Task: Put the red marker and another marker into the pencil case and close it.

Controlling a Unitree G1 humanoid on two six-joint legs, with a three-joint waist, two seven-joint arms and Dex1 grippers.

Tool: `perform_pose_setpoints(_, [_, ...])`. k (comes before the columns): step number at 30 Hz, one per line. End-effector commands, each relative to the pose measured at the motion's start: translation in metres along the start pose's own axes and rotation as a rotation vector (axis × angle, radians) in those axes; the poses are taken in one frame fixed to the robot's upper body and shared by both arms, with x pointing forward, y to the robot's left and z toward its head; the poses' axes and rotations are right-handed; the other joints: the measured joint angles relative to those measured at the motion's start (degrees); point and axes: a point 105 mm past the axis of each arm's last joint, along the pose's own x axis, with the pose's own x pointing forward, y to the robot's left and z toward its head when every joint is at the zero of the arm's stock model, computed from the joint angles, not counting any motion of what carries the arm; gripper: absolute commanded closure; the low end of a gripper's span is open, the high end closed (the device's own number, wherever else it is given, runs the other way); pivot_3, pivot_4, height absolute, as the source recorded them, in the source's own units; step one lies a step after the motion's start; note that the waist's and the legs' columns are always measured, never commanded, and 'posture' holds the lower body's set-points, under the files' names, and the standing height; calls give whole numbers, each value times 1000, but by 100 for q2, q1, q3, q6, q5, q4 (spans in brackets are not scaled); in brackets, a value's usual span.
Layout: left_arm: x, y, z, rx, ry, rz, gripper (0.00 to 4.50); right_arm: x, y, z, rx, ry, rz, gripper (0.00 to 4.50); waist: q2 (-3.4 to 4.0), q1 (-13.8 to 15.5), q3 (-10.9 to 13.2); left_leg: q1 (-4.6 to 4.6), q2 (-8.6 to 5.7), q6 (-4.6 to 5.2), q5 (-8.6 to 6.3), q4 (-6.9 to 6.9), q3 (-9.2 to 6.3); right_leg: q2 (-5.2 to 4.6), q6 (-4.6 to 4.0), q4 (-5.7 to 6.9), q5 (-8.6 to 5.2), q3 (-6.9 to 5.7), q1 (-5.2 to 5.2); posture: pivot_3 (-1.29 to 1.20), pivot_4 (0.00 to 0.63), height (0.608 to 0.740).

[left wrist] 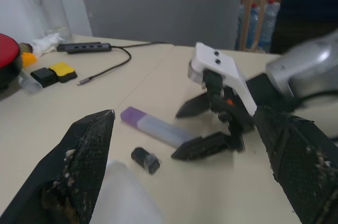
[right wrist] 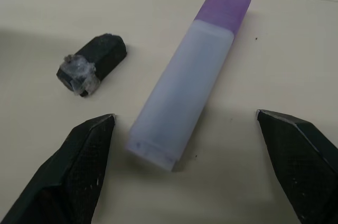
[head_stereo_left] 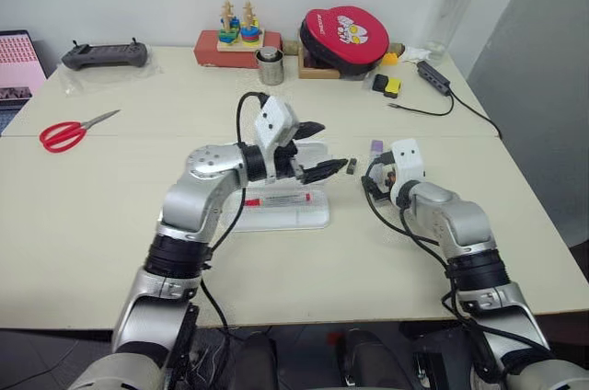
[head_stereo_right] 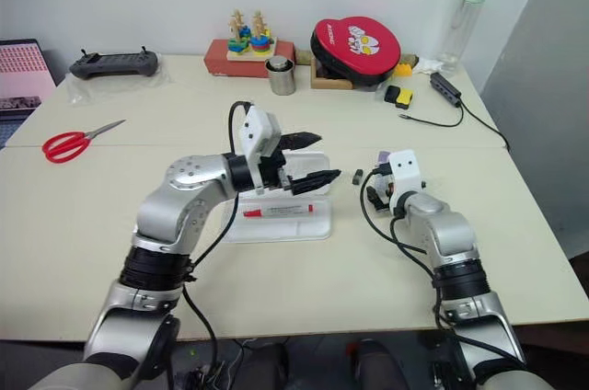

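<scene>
1. Right wrist view: the lilac marker (right wrist: 182, 89) (thick, purple cap) lies flat on the cream table (right wrist: 296, 39), between the two spread fingers of the right gripper (right wrist: 198, 174); the jaws stand wide apart and touch nothing. A small black piece (right wrist: 94, 63) lies just beside the marker.
2. Red marker (head_stereo_left: 278, 199): lies lengthwise inside the open pencil case (head_stereo_left: 308, 216), a white box in front of the left arm. Dark print runs along its barrel, too small to read.
3. Left gripper (head_stereo_left: 320, 149): points level across the case toward the right arm, fingers parted and empty, hovering above the case's far edge.
4. Right arm: bent at the elbow, its gripper tipped down over the lilac marker, to the right of the case.
5. Far table: red round pouch (head_stereo_left: 345, 36) (cartoon figure and illegible lettering), metal cup (head_stereo_left: 270, 66), wooden stacking toy (head_stereo_left: 238, 27) on a red box, clear bottle (head_stereo_left: 453, 11), black controller (head_stereo_left: 104, 56), black cable hub (head_stereo_left: 433, 76).
6. Left side: red-handled scissors (head_stereo_left: 72, 131).
</scene>
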Motion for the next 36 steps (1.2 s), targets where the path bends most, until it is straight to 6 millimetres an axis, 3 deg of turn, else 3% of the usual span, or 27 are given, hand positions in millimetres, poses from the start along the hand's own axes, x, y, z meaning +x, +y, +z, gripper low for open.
perform_pose_setpoints(1, [4,-5,11,38,-23,13,0,3,-10,3,-17,-25,-94,374,1,-3,-1,1,0,0,0,0,-1,1,0,0,0,-1,2,0,150,740])
perform_pose_setpoints(12, [5,3,12,16,-30,63,0,-1,-24,9,-24,-69,-172,2759,1,26,-1,3,-5,-1,1,3,1,-2,15,-4,5,3,6,0,150,740])
perform_pose_setpoints(15, [3,-2,14,16,-42,36,0,-5,-26,28,-13,-142,-151,3411,1,17,-1,2,-5,-1,1,1,1,-2,13,-6,5,3,5,0,150,740])
perform_pose_setpoints(17, [-3,-2,14,28,-43,26,0,-11,-25,49,-17,-221,-93,3411,2,11,0,2,-5,-1,1,1,1,-2,13,-6,5,4,5,0,150,740])
perform_pose_setpoints(21, [-38,-5,14,38,-56,-2,0,-42,13,95,-200,-392,263,3411,17,-70,9,2,-4,-1,1,-1,5,-2,14,-7,4,7,2,0,150,740])
perform_pose_setpoints(26, [-87,0,-3,18,19,68,0,-90,58,115,-324,-474,668,3411,18,-136,10,7,4,0,0,-18,-2,2,-1,-6,-7,-3,2,0,150,740])
perform_pose_setpoints(30, [-125,-8,-20,-38,87,119,0,-109,98,106,-459,-400,916,3411,19,-158,11,9,4,-1,0,-18,3,-1,-3,-8,-8,2,2,0,150,740])
perform_pose_setpoints(36, [-174,-20,-53,-61,246,226,0,-83,154,74,-626,-216,1066,3411,17,-133,10,16,8,-1,0,-16,4,-4,-40,-5,-30,-1,-1,0,150,740])
